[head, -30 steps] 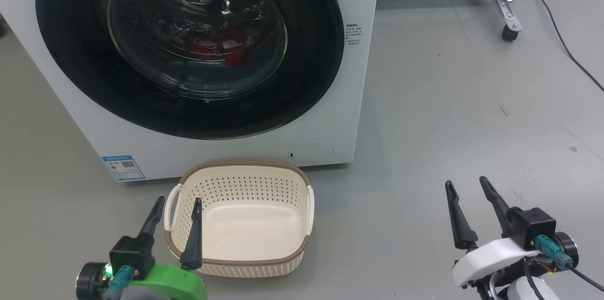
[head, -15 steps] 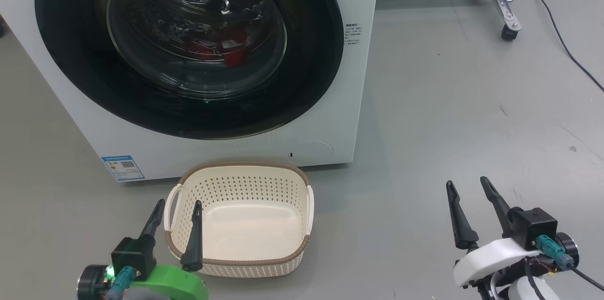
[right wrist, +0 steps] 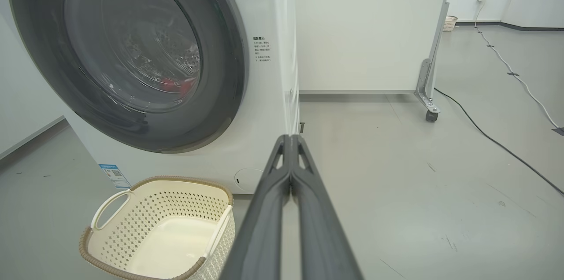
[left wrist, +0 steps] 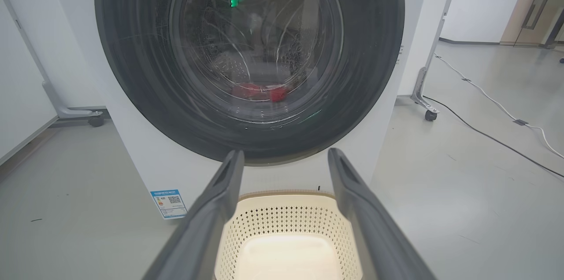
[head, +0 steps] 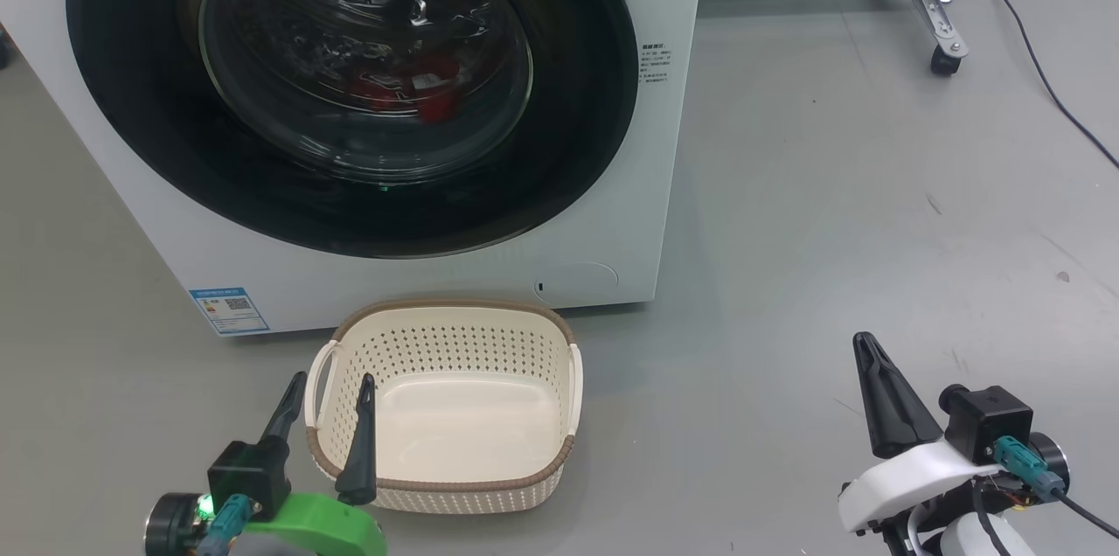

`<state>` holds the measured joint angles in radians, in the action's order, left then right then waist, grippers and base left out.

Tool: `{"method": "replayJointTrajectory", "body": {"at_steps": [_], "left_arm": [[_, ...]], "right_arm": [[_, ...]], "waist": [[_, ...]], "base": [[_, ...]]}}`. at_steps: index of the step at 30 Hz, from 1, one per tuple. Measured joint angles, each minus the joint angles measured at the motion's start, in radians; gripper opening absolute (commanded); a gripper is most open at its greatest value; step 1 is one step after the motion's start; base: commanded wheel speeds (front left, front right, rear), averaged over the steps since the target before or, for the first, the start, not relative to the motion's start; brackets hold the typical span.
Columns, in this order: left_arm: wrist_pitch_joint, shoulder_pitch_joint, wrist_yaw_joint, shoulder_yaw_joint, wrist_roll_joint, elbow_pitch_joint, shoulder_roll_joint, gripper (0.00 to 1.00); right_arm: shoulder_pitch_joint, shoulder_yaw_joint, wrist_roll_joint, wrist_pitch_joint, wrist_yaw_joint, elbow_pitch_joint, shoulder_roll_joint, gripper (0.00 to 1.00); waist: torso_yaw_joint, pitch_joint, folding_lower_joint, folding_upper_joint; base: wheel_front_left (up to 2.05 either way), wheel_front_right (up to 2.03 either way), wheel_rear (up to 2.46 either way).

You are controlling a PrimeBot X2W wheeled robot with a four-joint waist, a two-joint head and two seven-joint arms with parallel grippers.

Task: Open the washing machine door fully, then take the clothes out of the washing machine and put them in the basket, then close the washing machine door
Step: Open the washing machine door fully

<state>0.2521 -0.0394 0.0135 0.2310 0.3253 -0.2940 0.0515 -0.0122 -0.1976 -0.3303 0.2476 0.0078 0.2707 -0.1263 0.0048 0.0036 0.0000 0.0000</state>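
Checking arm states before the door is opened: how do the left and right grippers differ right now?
The left gripper is open wide; the right gripper is shut tight. The left has a green mount and sits by the basket; the right has a white mount, over the floor. Both hold nothing.

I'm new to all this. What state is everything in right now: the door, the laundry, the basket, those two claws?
washing machine door: shut.
clothes: red, inside, behind the door.
basket: empty, upright on the floor.
left gripper: open, holding nothing.
right gripper: shut, holding nothing.
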Motion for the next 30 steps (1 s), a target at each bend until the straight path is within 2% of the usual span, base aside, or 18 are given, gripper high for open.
{"method": "replayJointTrajectory", "body": {"at_steps": [8, 11, 19, 21, 22, 27, 28, 30], "left_arm": [[0.0, -0.001, 0.0, 0.001, 0.0, 0.001, -0.001, 1.0], [0.0, -0.002, 0.0, 0.001, 0.0, 0.005, -0.001, 1.0], [0.0, -0.017, 0.0, 0.006, -0.002, 0.023, -0.002, 1.0], [0.0, -0.026, 0.0, 0.006, -0.002, 0.028, -0.002, 1.0], [0.0, -0.043, 0.0, 0.007, -0.002, 0.037, -0.003, 1.0], [0.0, -0.075, 0.0, 0.01, -0.004, 0.053, -0.004, 1.0], [0.0, -0.075, 0.0, 0.01, -0.004, 0.053, -0.004, 1.0], [0.0, -0.091, 0.0, 0.012, -0.005, 0.063, -0.005, 1.0]], "right_arm": [[0.0, 0.02, -0.003, 0.0, 0.012, -0.001, 0.01, 0.0], [0.0, 0.04, -0.044, 0.0, 0.024, -0.001, 0.026, 0.0], [-0.039, 0.127, -0.243, 0.0, 0.063, -0.005, 0.066, 0.0], [-0.047, 0.137, -0.268, 0.0, 0.064, -0.005, 0.067, 0.0], [-0.066, 0.161, -0.331, -0.002, 0.074, -0.004, 0.071, 0.0], [-0.131, 0.217, -0.497, -0.041, 0.088, -0.002, 0.079, 0.0], [-0.131, 0.217, -0.497, -0.041, 0.088, -0.002, 0.079, 0.0], [-0.164, 0.239, -0.567, -0.064, 0.095, 0.0, 0.08, 0.0]], "waist": [[0.004, 0.009, 0.0, 0.0], [0.008, 0.022, 0.0, 0.0], [0.019, 0.074, 0.0, 0.0], [0.021, 0.082, 0.0, 0.0], [0.024, 0.1, 0.0, 0.0], [0.036, 0.148, 0.0, 0.0], [0.036, 0.148, 0.0, 0.0], [0.041, 0.169, 0.0, 0.0]], "base": [[0.0, 0.0, 0.0], [0.0, 0.0, 0.0], [0.0, 0.0, 0.0], [0.0, 0.0, 0.0], [0.0, 0.0, 0.0], [0.0, 0.0, 0.0], [0.0, 0.0, 0.0], [0.0, 0.0, 0.0]]}}
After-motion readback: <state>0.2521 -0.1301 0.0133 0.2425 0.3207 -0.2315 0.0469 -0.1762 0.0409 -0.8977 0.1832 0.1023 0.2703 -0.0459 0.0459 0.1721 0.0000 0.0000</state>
